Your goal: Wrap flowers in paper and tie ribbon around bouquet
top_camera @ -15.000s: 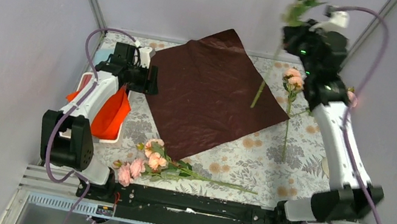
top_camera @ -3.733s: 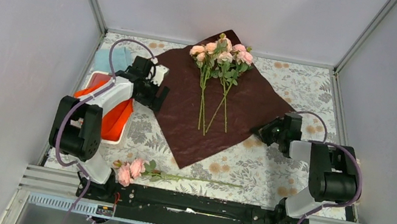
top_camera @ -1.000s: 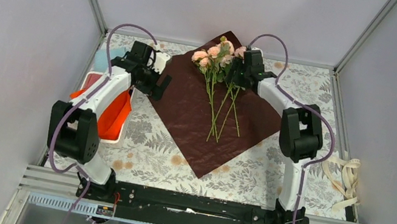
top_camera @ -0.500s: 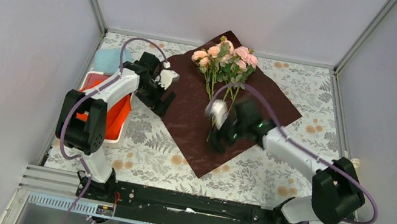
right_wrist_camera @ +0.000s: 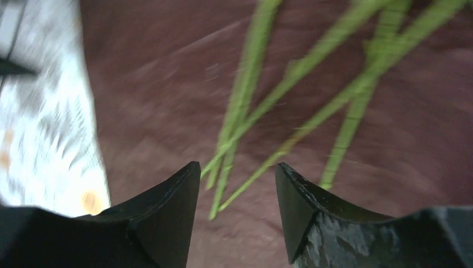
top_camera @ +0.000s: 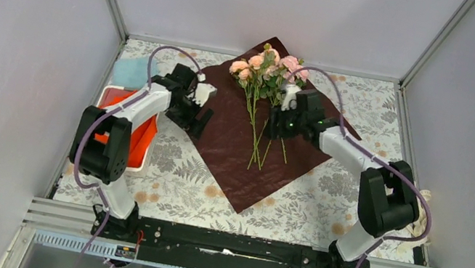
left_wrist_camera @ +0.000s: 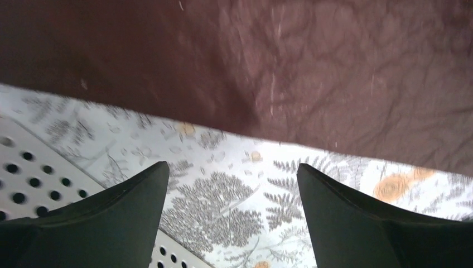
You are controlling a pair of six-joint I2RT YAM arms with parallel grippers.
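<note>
Here we are with the flowers laid out on the dark red paper, blooms up at the far corner and the stems fanning toward the near side, crossing one another. The right gripper hovers low over those stems, jaws partway apart and nothing between them, the green stalks just ahead of its tips. Over on the other side the left gripper stands wide open and empty, right at the left edge of the sheet, with flowered tablecloth showing between its fingers. The ribbon I cannot make out anywhere. Now the dangers, as I see them: the stems are splayed, so a pinch from the right may catch only one or two and drag the bunch crooked. Go too low and it nips the thin sheet as well, which could crease or tear. On the left, the fingers might skate over that flat edge, or gather tablecloth along with paper.
</note>
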